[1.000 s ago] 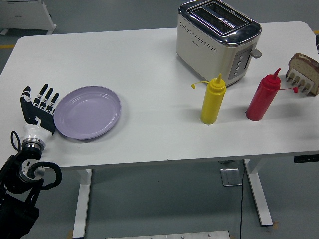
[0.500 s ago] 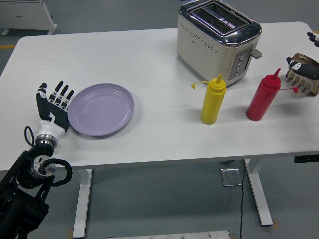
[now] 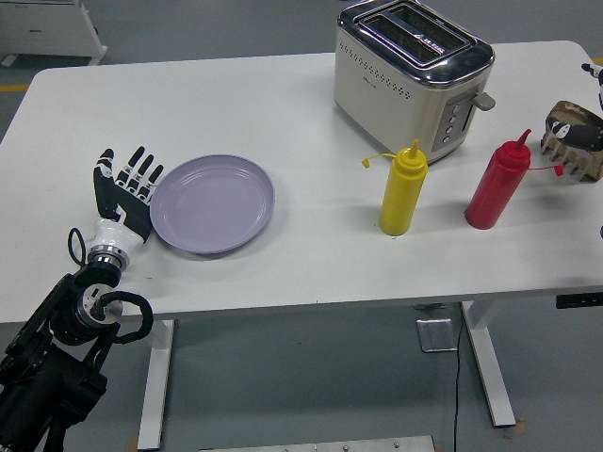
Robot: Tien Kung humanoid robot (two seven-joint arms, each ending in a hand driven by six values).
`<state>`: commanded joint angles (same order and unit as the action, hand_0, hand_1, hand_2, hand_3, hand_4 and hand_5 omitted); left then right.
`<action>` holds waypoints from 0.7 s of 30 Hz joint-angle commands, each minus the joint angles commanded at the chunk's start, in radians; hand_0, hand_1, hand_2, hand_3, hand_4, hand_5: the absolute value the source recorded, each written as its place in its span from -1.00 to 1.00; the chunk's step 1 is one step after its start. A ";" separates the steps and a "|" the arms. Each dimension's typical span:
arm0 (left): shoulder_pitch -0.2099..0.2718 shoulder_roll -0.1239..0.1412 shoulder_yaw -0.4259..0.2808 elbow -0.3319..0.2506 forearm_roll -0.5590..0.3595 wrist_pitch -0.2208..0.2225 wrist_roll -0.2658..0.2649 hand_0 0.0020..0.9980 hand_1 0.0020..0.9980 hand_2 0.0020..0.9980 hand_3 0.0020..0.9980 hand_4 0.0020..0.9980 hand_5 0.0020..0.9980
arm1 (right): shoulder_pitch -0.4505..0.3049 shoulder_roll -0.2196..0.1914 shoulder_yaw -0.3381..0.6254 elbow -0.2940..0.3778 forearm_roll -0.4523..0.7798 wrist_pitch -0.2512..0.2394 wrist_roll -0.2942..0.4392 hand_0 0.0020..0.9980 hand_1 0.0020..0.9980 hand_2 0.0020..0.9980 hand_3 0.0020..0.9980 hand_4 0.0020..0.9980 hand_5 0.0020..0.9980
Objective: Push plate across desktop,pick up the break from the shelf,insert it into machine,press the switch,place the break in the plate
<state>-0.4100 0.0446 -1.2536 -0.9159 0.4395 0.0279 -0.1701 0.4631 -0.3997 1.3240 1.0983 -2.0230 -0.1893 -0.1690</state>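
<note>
Plate (image 3: 213,202) pushed further right by open left hand (image 3: 122,188).

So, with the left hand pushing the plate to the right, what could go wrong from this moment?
1. The left hand presses only the plate at its left rim, fingers spread. The push is off-centre, so the plate may rotate or slip away from the palm.
2. The yellow bottle stands in the plate's path to the right. A long push could knock it over.
3. At the right edge, the right hand reaches into the bread rack, close to the red bottle; it may bump it.
</note>
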 joint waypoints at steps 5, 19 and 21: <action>-0.014 -0.006 0.021 0.009 -0.004 -0.002 0.000 0.77 0.88 0.88 0.70 0.29 1.00 | 0.013 -0.003 -0.005 -0.019 -0.023 -0.004 -0.025 0.43 0.46 0.38 0.53 0.47 -0.51; -0.035 -0.019 0.068 0.004 -0.012 -0.005 -0.001 0.77 0.88 0.88 0.70 0.30 1.00 | 0.029 -0.008 -0.014 -0.047 -0.046 0.010 -0.061 0.11 0.18 0.11 0.23 0.36 -0.61; -0.036 -0.019 0.070 0.000 -0.012 -0.005 -0.002 0.77 0.88 0.88 0.70 0.30 1.00 | 0.031 -0.009 -0.016 -0.050 -0.051 0.015 -0.063 0.11 0.18 0.11 0.23 0.36 -0.61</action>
<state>-0.4462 0.0252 -1.1833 -0.9163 0.4271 0.0225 -0.1716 0.4939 -0.4084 1.3078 1.0480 -2.0741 -0.1748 -0.2321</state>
